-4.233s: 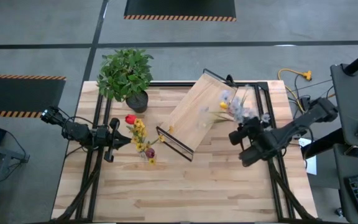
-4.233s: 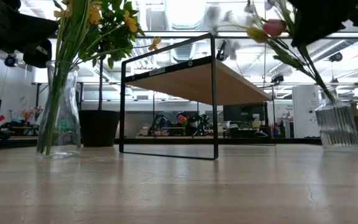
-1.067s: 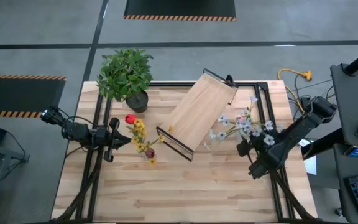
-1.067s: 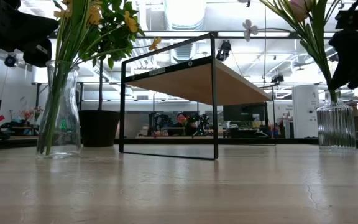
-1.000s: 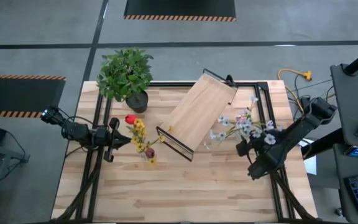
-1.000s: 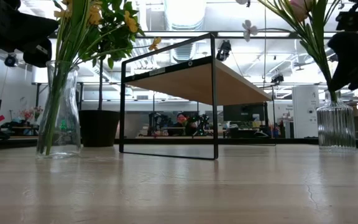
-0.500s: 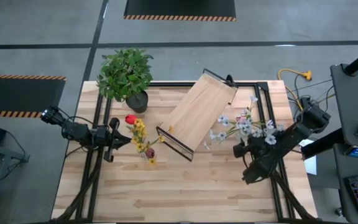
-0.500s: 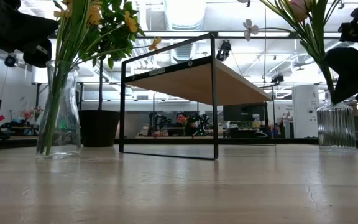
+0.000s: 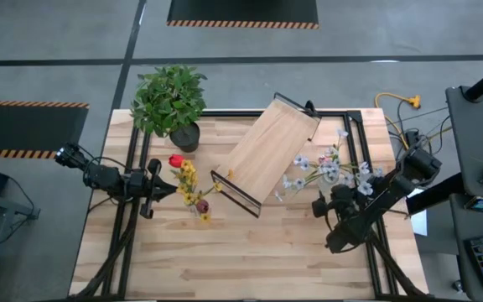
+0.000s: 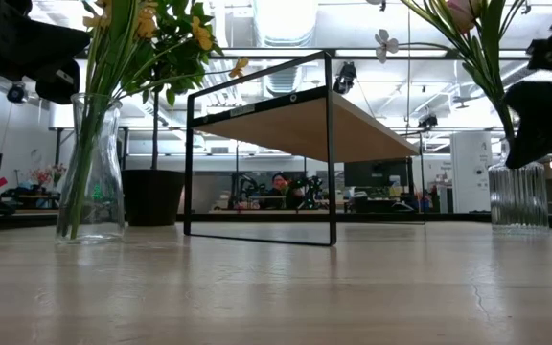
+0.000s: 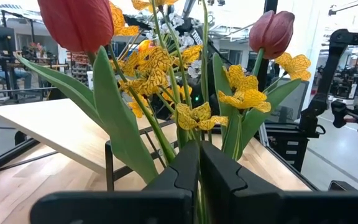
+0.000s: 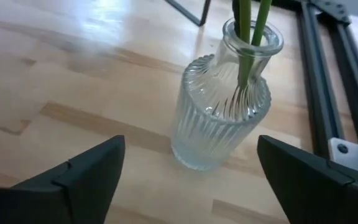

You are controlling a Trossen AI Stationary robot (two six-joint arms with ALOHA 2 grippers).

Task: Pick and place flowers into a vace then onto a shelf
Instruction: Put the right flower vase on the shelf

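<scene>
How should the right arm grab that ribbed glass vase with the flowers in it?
Probably low on the ribbed vase body, fingers either side, coming in level across the table. The stems fill the narrow neck, and the open right gripper already faces the wide body.

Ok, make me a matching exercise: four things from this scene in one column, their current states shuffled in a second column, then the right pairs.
Things
1. left end effector
2. right end effector
3. ribbed glass vase
4. shelf

States
A. standing on the table, nothing on its board
B. open, facing the ribbed vase
C. shut just in front of flower stems
D. upright on the table with green stems in it

Pairs: 1-C, 2-B, 3-D, 4-A
</scene>
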